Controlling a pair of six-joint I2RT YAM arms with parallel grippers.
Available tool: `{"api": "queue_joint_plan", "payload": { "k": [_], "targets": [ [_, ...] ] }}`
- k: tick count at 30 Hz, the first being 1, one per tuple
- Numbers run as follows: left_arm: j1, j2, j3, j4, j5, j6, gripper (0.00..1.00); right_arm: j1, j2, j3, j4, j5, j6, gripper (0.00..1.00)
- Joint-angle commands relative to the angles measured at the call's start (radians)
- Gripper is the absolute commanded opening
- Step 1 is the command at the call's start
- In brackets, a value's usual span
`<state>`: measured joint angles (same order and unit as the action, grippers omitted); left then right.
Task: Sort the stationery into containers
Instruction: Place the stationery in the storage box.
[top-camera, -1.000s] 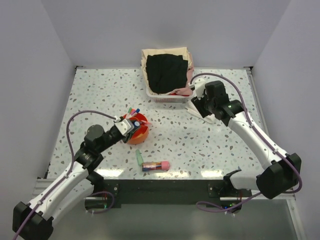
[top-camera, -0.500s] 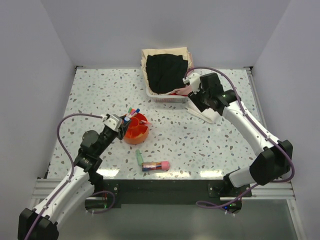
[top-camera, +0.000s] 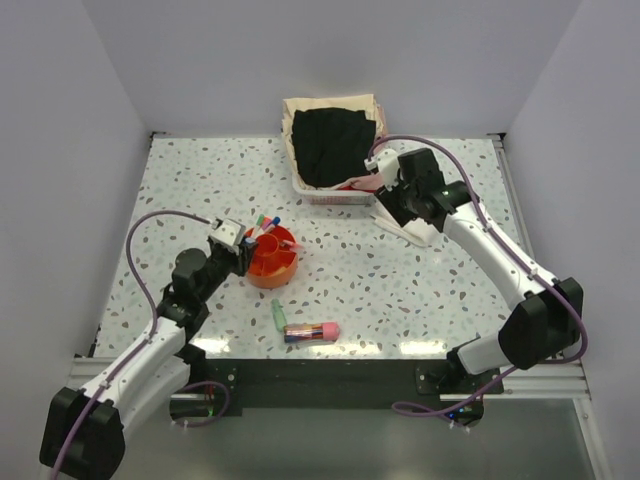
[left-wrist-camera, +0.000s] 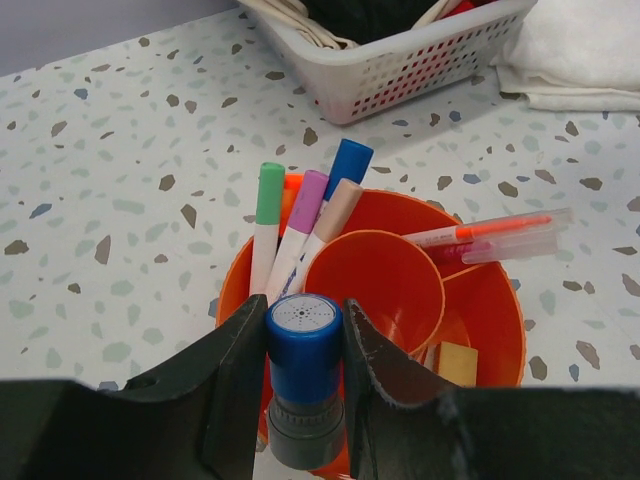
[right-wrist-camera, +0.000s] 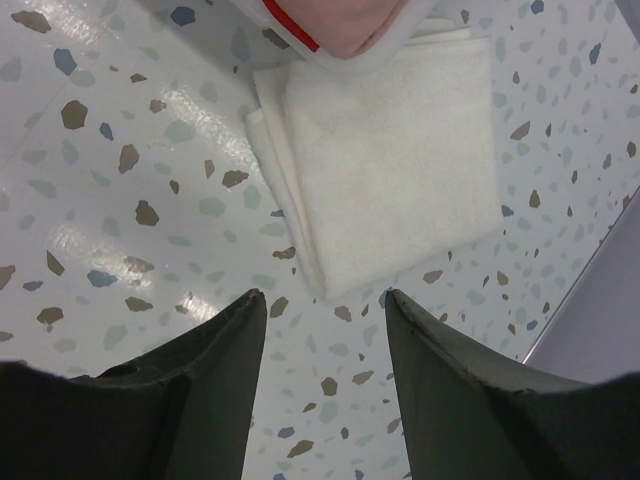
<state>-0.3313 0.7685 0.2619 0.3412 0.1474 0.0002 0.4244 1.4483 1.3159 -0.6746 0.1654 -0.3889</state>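
Grip first: my left claw (left-wrist-camera: 303, 318) is clamped on a short blue-topped piece (left-wrist-camera: 303, 350), one finger on each side, with a grey body below the blue end. Its round blue end faces the wrist camera, so I judge the long axis runs roughly down toward the orange tray (left-wrist-camera: 497, 330), though the exact tilt is hard to tell. The tray lies straight ahead of the claw and just under it. The piece overlaps the near rim in the wrist view, and the central cup (left-wrist-camera: 372, 285) is just beyond. That cup looks empty. The compartment left of the cup holds four pens (left-wrist-camera: 300, 225) standing on a slant, with green, purple, blue and tan caps. A clear pen (left-wrist-camera: 490, 232) with an orange core lies across the far right rim, and a yellow piece (left-wrist-camera: 458, 362) sits in the near right compartment. From above, the left claw (top-camera: 240, 252) is at the tray's left edge, so this arm is the nearer one. The drop calls only for a short move forward over a free compartment. On the table (top-camera: 420, 290) near the front edge lie a green tube (top-camera: 278, 314), pointing away from me, and beside it a marker (top-camera: 303, 332) lying crosswise with a pink eraser (top-camera: 326, 329) at its right end. Both are nearer my left arm. My right claw (right-wrist-camera: 325, 300) hangs with fingers apart and nothing between them, over the folded white cloth (right-wrist-camera: 390, 150) beside the white basket (top-camera: 333, 190), well apart from the stationery.
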Motion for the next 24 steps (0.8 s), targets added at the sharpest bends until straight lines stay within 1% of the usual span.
{"api": "queue_joint_plan", "payload": {
  "k": [1, 4, 8, 11, 14, 18, 24],
  "targets": [
    [0.021, 0.031, 0.007, 0.058, -0.023, -0.026, 0.0, -0.004, -0.035, -0.021, 0.024, -0.004, 0.013, 0.55],
    [0.034, 0.019, -0.004, 0.067, -0.025, -0.037, 0.0, -0.004, -0.049, -0.046, 0.032, -0.001, 0.013, 0.55],
    [0.058, -0.011, -0.01, 0.065, 0.018, -0.068, 0.0, -0.003, -0.055, -0.07, 0.033, -0.001, 0.015, 0.55],
    [0.063, -0.04, -0.019, 0.064, 0.044, -0.094, 0.0, -0.003, -0.052, -0.07, 0.033, -0.003, 0.015, 0.55],
    [0.069, -0.057, -0.044, 0.099, 0.066, -0.133, 0.0, -0.004, -0.045, -0.061, 0.035, -0.003, 0.013, 0.55],
    [0.072, -0.025, -0.033, 0.102, 0.073, -0.195, 0.0, -0.003, -0.032, -0.047, 0.03, -0.003, 0.01, 0.55],
    [0.078, 0.017, -0.036, 0.119, 0.069, -0.22, 0.0, -0.004, -0.034, -0.04, 0.026, -0.003, 0.007, 0.55]
  ]
}}
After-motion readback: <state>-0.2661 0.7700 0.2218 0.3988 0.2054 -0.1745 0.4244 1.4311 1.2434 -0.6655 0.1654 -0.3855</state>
